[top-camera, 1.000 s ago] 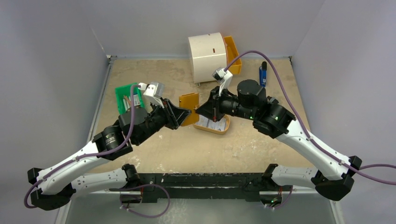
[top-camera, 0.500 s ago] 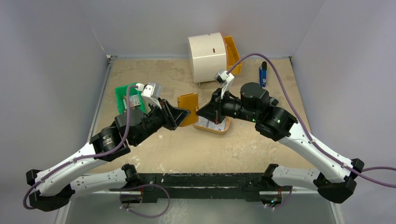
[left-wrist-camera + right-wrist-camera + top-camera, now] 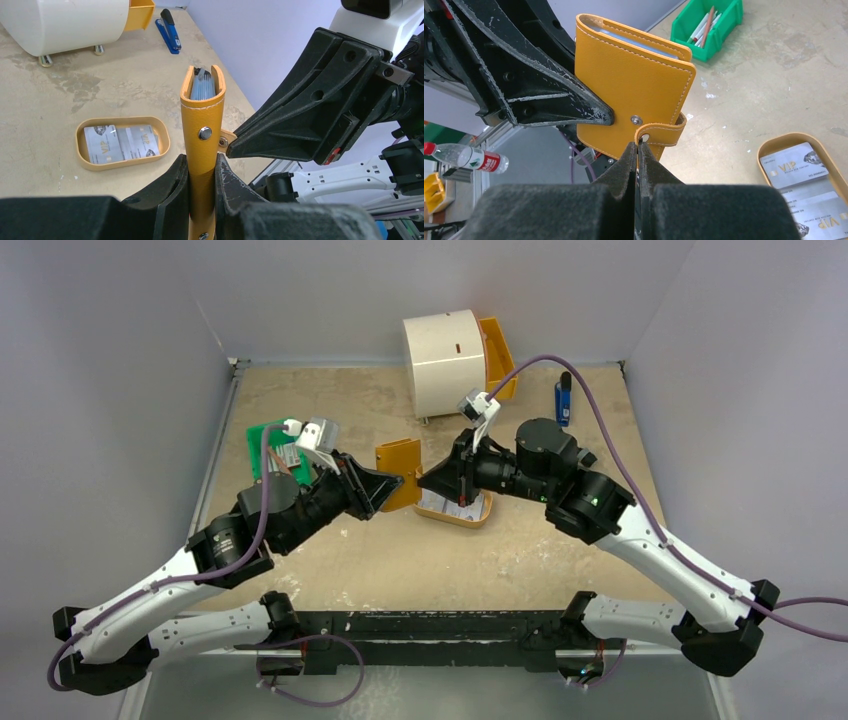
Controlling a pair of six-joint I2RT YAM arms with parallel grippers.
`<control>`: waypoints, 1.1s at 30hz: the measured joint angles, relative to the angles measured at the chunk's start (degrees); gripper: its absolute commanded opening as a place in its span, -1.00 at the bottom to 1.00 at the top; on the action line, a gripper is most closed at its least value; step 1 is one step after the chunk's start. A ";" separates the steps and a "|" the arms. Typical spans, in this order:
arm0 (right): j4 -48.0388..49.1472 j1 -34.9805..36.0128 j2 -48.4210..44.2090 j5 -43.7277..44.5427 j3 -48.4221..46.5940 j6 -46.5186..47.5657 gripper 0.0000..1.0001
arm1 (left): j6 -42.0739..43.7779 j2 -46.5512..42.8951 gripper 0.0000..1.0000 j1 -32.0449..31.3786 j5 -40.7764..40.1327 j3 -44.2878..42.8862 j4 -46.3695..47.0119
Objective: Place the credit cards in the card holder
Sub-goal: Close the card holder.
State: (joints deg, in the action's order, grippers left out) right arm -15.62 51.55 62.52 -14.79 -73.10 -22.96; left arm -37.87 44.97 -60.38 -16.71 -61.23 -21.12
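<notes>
White cabinet [image 3: 443, 350], orange drawer [image 3: 497, 355], blue stapler [image 3: 563, 398], green bin [image 3: 726, 30], tan tray [image 3: 120, 164]

Here's a robotics lab test cell: plain pale walls [image 3: 110, 390] box in a scuffed beige table [image 3: 400, 560], the left arm [image 3: 150, 590] and right arm [image 3: 680, 560] are bolted to a black rail [image 3: 430, 625] at the near edge, and purple cables [image 3: 560, 360] loop overhead.

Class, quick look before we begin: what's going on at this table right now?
The left gripper holds the orange card holder upright, clamped on its lower part. The right gripper is shut, and appears to pinch the end of the holder's snap strap, which is unsnapped. Clear plastic sleeves sit inside the holder. Credit cards lie in the oval tan tray on the table.
</notes>
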 measured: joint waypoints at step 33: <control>2.14 -0.02 0.90 -1.22 0.13 -0.55 -1.00 | 0.04 0.22 -1.00 0.04 1.03 0.00 -0.46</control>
State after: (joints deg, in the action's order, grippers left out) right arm -13.47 51.53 63.42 -16.01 -72.97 -23.51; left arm -37.82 45.19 -60.34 -15.68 -61.23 -21.58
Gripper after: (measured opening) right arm 0.005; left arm 0.163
